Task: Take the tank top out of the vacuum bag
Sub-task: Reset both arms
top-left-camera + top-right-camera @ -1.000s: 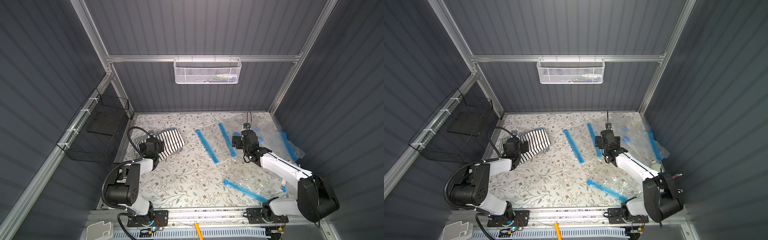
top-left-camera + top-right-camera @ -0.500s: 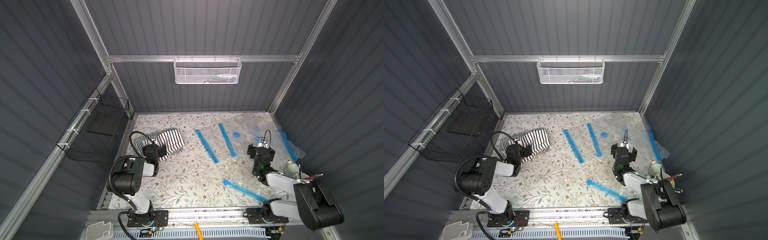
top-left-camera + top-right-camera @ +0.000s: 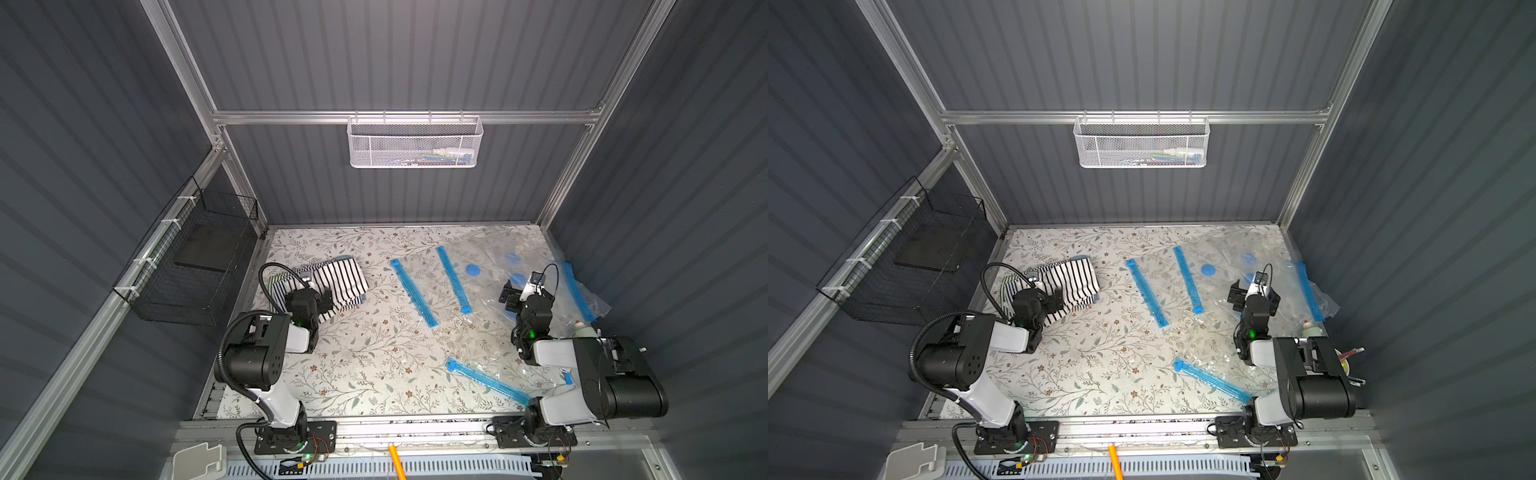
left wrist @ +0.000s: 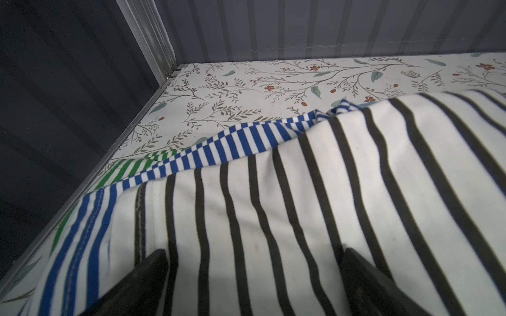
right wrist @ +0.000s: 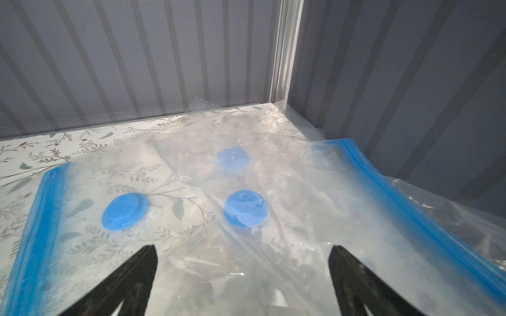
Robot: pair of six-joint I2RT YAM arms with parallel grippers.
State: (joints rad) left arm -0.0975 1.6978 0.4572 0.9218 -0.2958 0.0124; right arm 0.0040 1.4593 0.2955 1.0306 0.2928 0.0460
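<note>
A black-and-white striped tank top (image 3: 338, 277) (image 3: 1073, 275) lies flat on the floral table at the left, outside any bag. It tops a blue-striped garment (image 4: 219, 145) and a green-striped one (image 4: 123, 169). My left gripper (image 3: 322, 298) (image 4: 253, 253) is open just above the tank top (image 4: 301, 205), with bare cloth between its fingers. Several clear vacuum bags (image 3: 494, 266) (image 3: 1229, 266) with blue zip strips (image 3: 413, 293) lie at the right and look empty. My right gripper (image 3: 525, 291) (image 5: 242, 249) hangs open over the vacuum bags (image 5: 273, 246), near the blue valves (image 5: 245, 209).
A white mesh basket (image 3: 415, 143) hangs on the back wall and a black wire basket (image 3: 195, 266) on the left wall. One bag's blue strip (image 3: 486, 382) lies near the front right. A white bottle (image 3: 582, 330) stands by the right wall.
Only the right gripper has moved much. The right gripper left the middle bag and moved right and nearer. The left gripper stayed nearly in place over the striped pile. Both stayed open.
</note>
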